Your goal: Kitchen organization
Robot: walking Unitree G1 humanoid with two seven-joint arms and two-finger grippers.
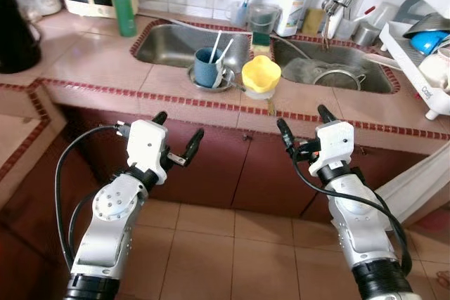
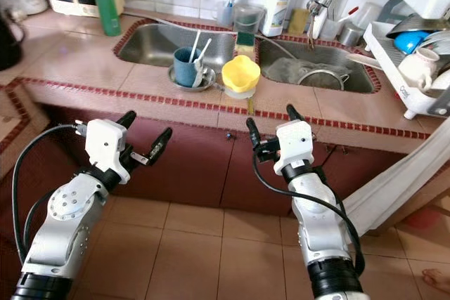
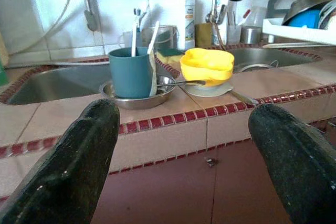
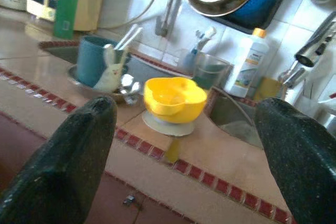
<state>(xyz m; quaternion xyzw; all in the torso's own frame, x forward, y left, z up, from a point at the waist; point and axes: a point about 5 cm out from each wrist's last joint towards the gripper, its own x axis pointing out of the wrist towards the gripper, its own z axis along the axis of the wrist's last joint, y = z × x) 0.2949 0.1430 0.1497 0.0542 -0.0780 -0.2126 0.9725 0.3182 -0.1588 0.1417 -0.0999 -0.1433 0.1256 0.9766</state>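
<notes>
Head views: the yellow bowl [image 1: 261,74] sits on a small plate on the strip of table [image 1: 105,61] between the two sinks, close to the front edge. Just beside it, a blue cup [image 1: 207,66] with utensils stands in a steel dish [image 1: 211,79]. Both claws hang in front of the table edge, above its top and apart from everything. A reach that comes in low would likely strike the tiled edge. A push on the bowl could slide it off its plate, into a sink, or against the cup, and the tall utensils make the cup easy to tip. The drying rack [image 1: 422,68] at the right is crowded, so a wide swing of the right arm could knock it.

Left wrist view: the left claw [image 3: 189,161] is spread wide and holds nothing. Its fingers [image 3: 73,161] frame the cup and bowl, which lie well ahead past the table edge. A spoon [image 3: 181,83] lies across the dish toward the bowl and could snag.

Right wrist view: the right claw [image 4: 189,156] is also spread wide, empty and touching nothing, with the bowl centred between its fingers [image 4: 68,156]. A yellowish thing [image 4: 172,150] lies at the edge in front of the plate; what it is I cannot tell.
</notes>
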